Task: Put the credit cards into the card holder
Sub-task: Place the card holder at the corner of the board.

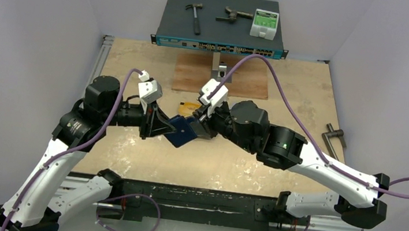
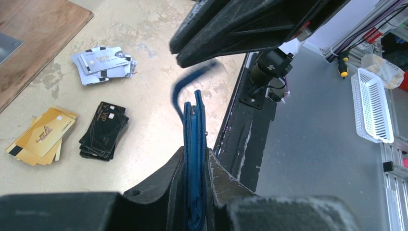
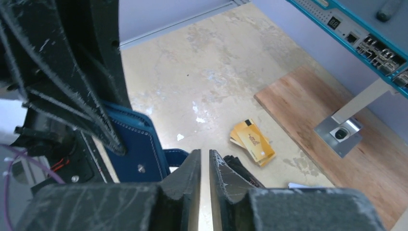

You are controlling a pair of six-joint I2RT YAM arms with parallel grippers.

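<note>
The navy-blue card holder (image 1: 182,130) hangs above the table between both arms. My left gripper (image 1: 167,126) is shut on it; in the left wrist view the card holder (image 2: 195,125) stands edge-on between the jaws (image 2: 196,153), its snap tab (image 2: 182,85) curling up. My right gripper (image 1: 197,124) sits at the holder's far edge, its jaws nearly together with nothing between them (image 3: 204,154); the holder (image 3: 132,144) lies just left of it. Gold cards (image 2: 42,138), black cards (image 2: 103,130) and silver-grey cards (image 2: 103,62) lie in stacks on the table.
A wooden board (image 1: 221,77) with a metal stand (image 1: 219,68) lies at the back. Behind it a network switch (image 1: 221,27) carries a hammer (image 1: 195,17) and a white box (image 1: 264,23). A metal tool (image 1: 333,136) lies right. A white basket (image 2: 373,103) sits beyond the table edge.
</note>
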